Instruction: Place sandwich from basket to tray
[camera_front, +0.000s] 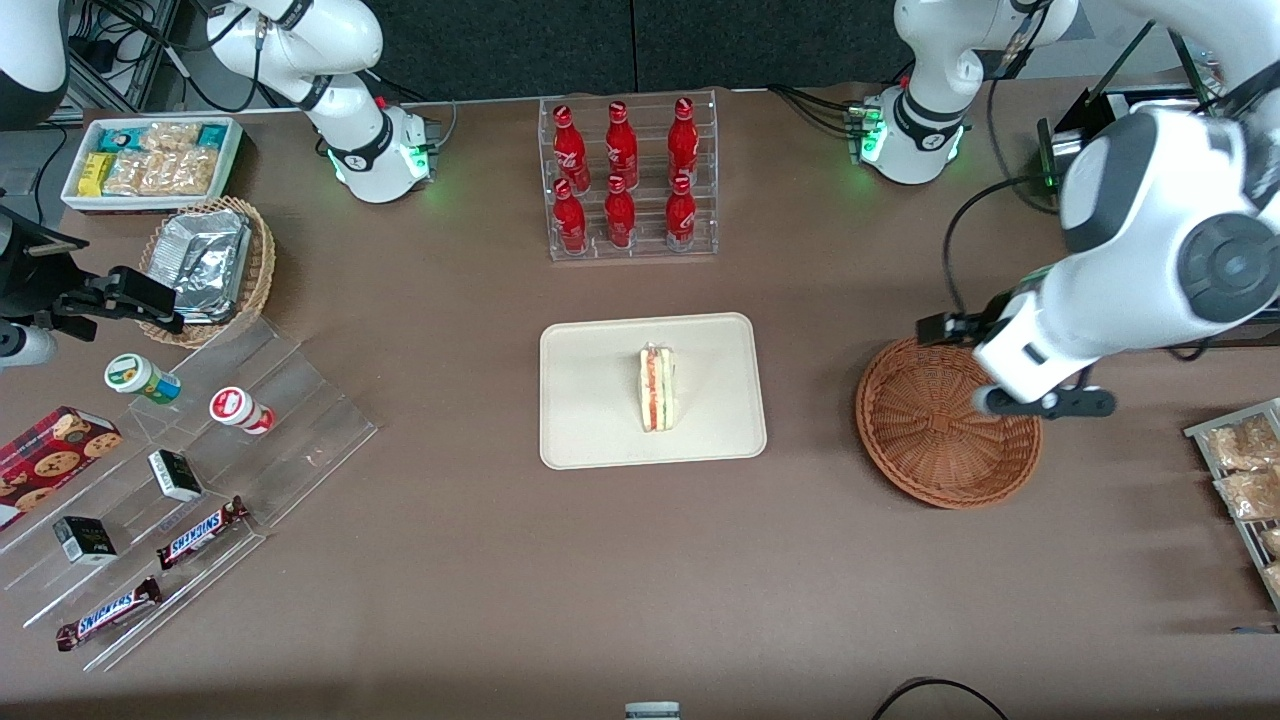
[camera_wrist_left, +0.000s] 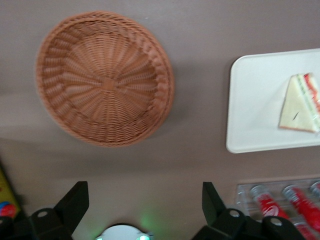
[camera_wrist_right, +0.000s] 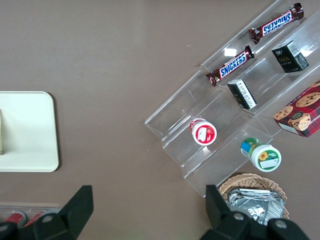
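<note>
The sandwich (camera_front: 657, 388), a pale bread wedge with red and green filling, lies on the cream tray (camera_front: 600, 430) at the table's middle. The left wrist view also shows the sandwich (camera_wrist_left: 300, 102) on the tray (camera_wrist_left: 255, 100). The round reddish-brown wicker basket (camera_front: 930, 430) stands beside the tray toward the working arm's end and holds nothing; its inside shows in the left wrist view (camera_wrist_left: 105, 77). My left gripper (camera_front: 955, 328) hangs high over the basket's rim that is farther from the front camera. It is open and empty (camera_wrist_left: 145, 192), its black fingers (camera_wrist_left: 75, 200) spread wide.
A clear rack of red bottles (camera_front: 630, 180) stands farther from the front camera than the tray. A clear stepped shelf with snacks (camera_front: 200, 470), a tan wicker basket of foil packs (camera_front: 210, 265) and a white bin (camera_front: 150, 160) lie toward the parked arm's end. A rack of snack bags (camera_front: 1245, 470) is beside the basket.
</note>
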